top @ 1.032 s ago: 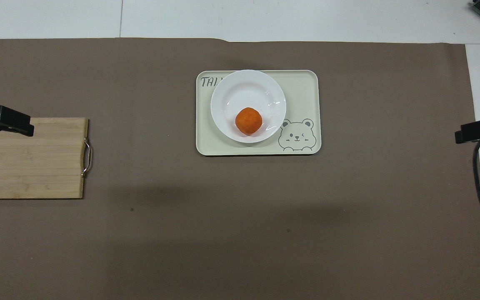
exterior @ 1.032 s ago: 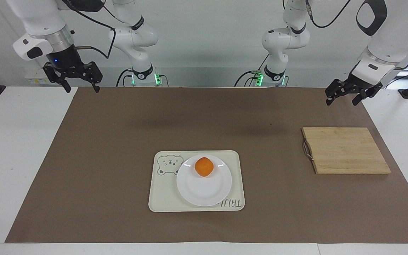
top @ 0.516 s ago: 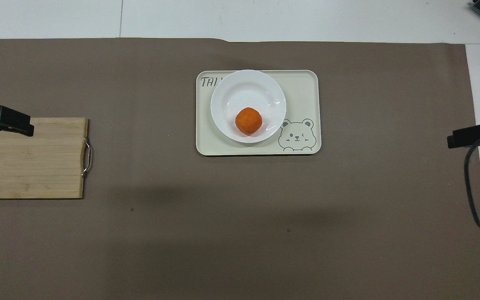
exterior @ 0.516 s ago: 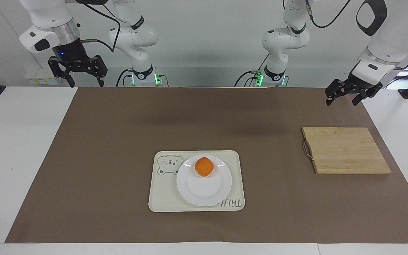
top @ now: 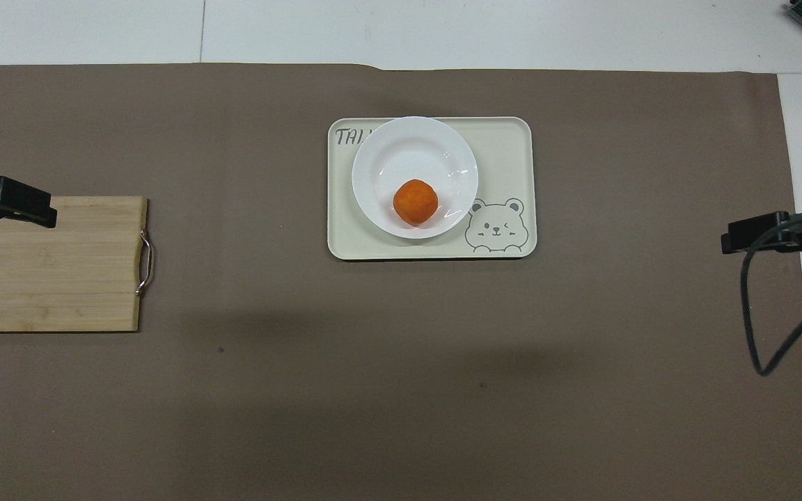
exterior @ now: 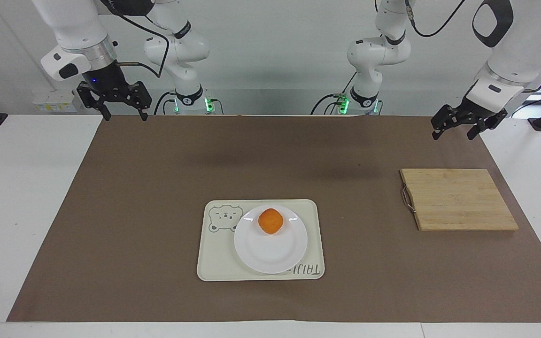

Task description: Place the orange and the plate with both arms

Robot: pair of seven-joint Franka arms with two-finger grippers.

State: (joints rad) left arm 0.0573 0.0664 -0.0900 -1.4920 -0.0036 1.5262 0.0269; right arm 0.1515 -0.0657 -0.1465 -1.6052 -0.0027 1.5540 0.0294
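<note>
The orange (exterior: pixel 270 221) lies on the white plate (exterior: pixel 270 256), on the part of the plate nearer to the robots. It also shows in the overhead view (top: pixel 415 202) on the plate (top: pixel 408 149). The plate rests on a cream tray. My right gripper (exterior: pixel 126 117) is open and empty, up in the air over the brown mat's edge at the right arm's end, also seen in the overhead view (top: pixel 745 238). My left gripper (exterior: pixel 452 136) is open and empty, up over the mat's edge near the cutting board, also seen in the overhead view (top: pixel 21 207).
The cream tray (exterior: pixel 214 265) with a bear drawing lies mid-table on the brown mat (exterior: pixel 158 188). A wooden cutting board (exterior: pixel 458 199) with a metal handle lies toward the left arm's end. Two smaller white arms (exterior: pixel 181 51) stand at the robots' edge.
My right gripper has moved inward from the table's end toward the mat, its cable trailing. The left gripper, orange, plate and tray have not moved.
</note>
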